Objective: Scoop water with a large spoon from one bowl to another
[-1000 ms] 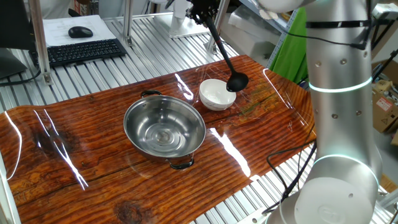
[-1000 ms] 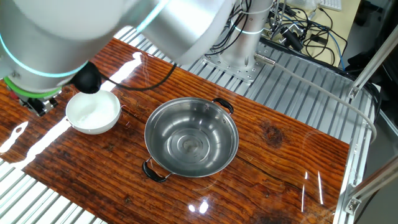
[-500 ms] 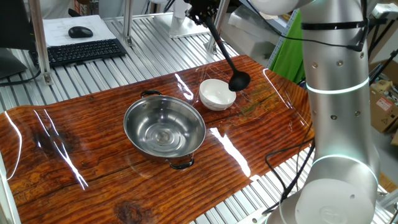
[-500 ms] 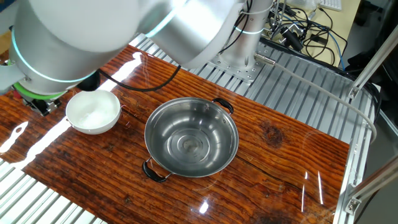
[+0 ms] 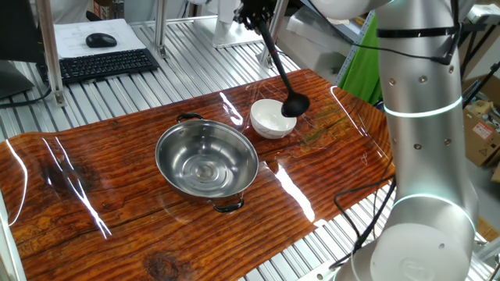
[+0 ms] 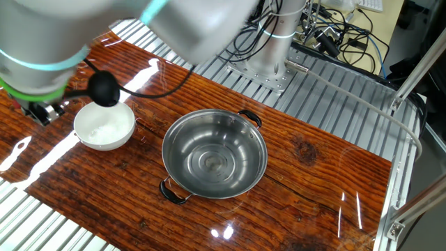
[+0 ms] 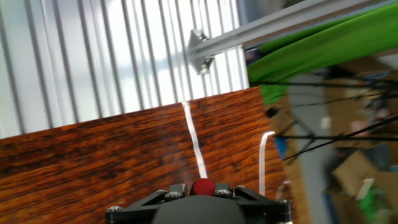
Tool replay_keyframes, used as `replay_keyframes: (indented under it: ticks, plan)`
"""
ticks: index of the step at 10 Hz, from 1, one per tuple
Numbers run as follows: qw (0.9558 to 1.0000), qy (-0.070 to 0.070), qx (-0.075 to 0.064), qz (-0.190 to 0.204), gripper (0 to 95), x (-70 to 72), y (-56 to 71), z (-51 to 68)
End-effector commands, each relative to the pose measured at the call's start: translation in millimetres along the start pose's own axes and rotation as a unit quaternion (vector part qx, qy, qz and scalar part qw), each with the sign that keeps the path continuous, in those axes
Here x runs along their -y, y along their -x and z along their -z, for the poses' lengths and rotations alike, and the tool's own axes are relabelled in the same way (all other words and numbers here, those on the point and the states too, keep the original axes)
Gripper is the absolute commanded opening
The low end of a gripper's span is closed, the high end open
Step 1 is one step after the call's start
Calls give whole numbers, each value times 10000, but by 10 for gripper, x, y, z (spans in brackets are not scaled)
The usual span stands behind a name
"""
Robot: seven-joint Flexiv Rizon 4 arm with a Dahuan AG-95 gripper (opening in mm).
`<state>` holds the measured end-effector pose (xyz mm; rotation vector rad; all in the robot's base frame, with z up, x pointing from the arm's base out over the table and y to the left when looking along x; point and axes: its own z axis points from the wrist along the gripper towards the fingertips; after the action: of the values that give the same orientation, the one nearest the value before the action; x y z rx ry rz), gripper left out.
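Observation:
My gripper point(image 5: 254, 13) is high at the back of the table, shut on the top of the black ladle's thin handle point(image 5: 275, 55). The ladle slants down to the right, and its round cup point(image 5: 293, 105) hangs at the right rim of the small white bowl point(image 5: 269, 119). In the other fixed view the cup point(image 6: 106, 88) sits just over the far rim of the white bowl point(image 6: 104, 126). The large steel bowl point(image 5: 207, 160) with two dark loop handles stands beside it, mid-table, and shows in the other fixed view too point(image 6: 214, 153). The hand view shows the fingers and the ladle's handle.
The wooden tabletop point(image 5: 117, 211) lies on a ribbed metal bench. A keyboard point(image 5: 101, 64) and mouse point(image 5: 101, 40) sit at the back left. The big silver arm point(image 5: 426, 117) stands at the right. The hand view shows the table's edge point(image 7: 124, 143) and green cloth point(image 7: 323, 50).
The ladle's cup has dropped slightly and moved left toward the white bowl's rim. In the other fixed view the arm has shifted a little, so more of the cup now shows over the bowl's far rim.

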<state>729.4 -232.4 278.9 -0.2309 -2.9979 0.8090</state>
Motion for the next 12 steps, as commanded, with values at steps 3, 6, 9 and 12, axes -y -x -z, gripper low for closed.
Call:
replay_keyframes:
  ticks: [3, 6, 9, 12]
  plan:
    - [9952, 744, -510, -389, 0, -185, -127, 54]
    - [9845, 1217, -905, -878, 0, -402, -321, 171]
    - [9743, 1517, -1144, -1212, 0, -584, -519, 318]
    - [9704, 1532, -1174, -1451, 0, -725, -756, 365]
